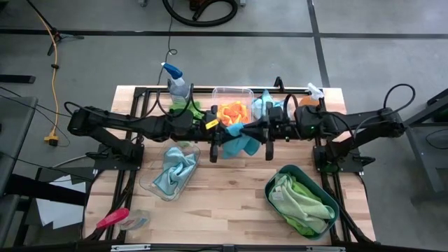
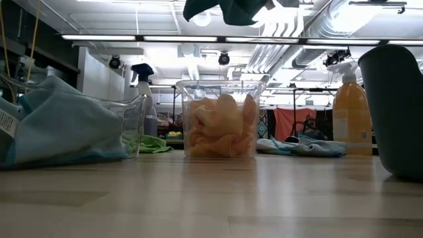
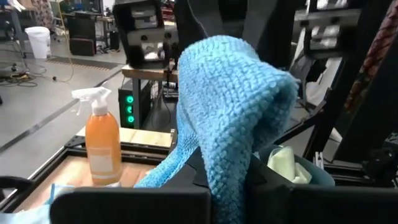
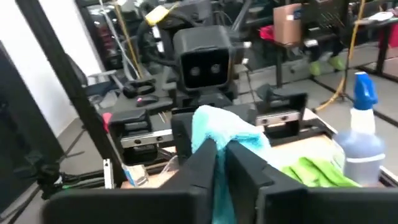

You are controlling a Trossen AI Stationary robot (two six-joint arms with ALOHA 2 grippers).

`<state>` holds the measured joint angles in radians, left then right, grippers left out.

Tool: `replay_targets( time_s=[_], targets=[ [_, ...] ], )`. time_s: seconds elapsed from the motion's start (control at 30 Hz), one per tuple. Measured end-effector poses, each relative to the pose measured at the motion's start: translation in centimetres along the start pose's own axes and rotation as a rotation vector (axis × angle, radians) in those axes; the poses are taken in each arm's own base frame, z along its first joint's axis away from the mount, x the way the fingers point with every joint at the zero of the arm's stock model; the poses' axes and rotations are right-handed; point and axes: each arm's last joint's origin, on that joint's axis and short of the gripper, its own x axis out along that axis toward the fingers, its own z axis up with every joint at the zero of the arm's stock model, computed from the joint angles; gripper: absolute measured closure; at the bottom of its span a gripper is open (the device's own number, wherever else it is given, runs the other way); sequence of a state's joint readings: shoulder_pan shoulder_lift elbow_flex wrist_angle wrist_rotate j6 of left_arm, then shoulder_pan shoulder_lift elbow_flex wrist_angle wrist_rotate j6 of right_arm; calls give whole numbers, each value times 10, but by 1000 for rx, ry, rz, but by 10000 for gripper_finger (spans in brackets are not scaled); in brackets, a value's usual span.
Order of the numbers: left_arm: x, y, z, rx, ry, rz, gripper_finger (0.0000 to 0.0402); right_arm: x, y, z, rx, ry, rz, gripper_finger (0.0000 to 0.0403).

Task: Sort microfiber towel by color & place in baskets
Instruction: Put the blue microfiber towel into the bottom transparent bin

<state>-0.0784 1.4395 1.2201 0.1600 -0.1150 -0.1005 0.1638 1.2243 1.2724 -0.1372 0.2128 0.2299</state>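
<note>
Both arms meet above the table's middle, level and facing each other, with a light blue microfiber towel (image 1: pixel 243 143) between them. My left gripper (image 1: pixel 222 136) is shut on it, and my right gripper (image 1: pixel 262 133) is opening to let it go. The low view shows that towel (image 2: pixel 231 10) high above the board. A clear deep tub (image 1: pixel 233 94) holds orange towels (image 2: pixel 221 129). The clear shallow dish (image 1: pixel 150 183) holds a blue towel (image 1: pixel 173 171). Green towels (image 1: pixel 299 199) fill the dark teal basin (image 1: pixel 273 183). One more blue towel (image 1: pixel 260 106) and a green one (image 1: pixel 187 106) lie at the far edge. My left gripper (image 3: pixel 230 199) pinches the blue towel between its two fingers, coming level from the table's left. The cloth bunches up in a thick fold (image 3: pixel 230 106) past the fingertips, in several layers, lifted clear of the table. My right gripper (image 4: pixel 219 171) is letting go of the same towel's bunched end (image 4: pixel 217 134) between its fingers, level from the table's right. The cloth rises in a lump beyond the fingertips and touches nothing below.
A blue-capped spray bottle (image 1: pixel 175 80) stands at the far left and an orange one (image 1: pixel 311 96) at the far right. A pink-handled tool (image 1: pixel 112 218) lies at the near left corner. Bare wood (image 1: pixel 224 210) shows between dish and basin.
</note>
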Motion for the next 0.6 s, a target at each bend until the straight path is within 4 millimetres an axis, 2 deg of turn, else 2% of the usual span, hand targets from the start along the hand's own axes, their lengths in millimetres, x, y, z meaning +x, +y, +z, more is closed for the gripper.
replay_targets(
  time_s=[0.23, 0.33, 0.47, 0.6],
  targets=[
    [0, 5, -4, 5, 50, 22, 401, -19, 6, 30, -13, 33, -92, 238],
    [-7, 10, -4, 11, 104, 39, 401, -29, 5, 40, -41, 86, -112, 189],
    [-33, 14, 3, 46, 191, 78, 401, -41, 3, 45, -53, 179, -141, 151],
    [-75, 17, 17, 70, 246, 153, 401, -47, -1, 40, -52, 259, -228, 143]
  ],
)
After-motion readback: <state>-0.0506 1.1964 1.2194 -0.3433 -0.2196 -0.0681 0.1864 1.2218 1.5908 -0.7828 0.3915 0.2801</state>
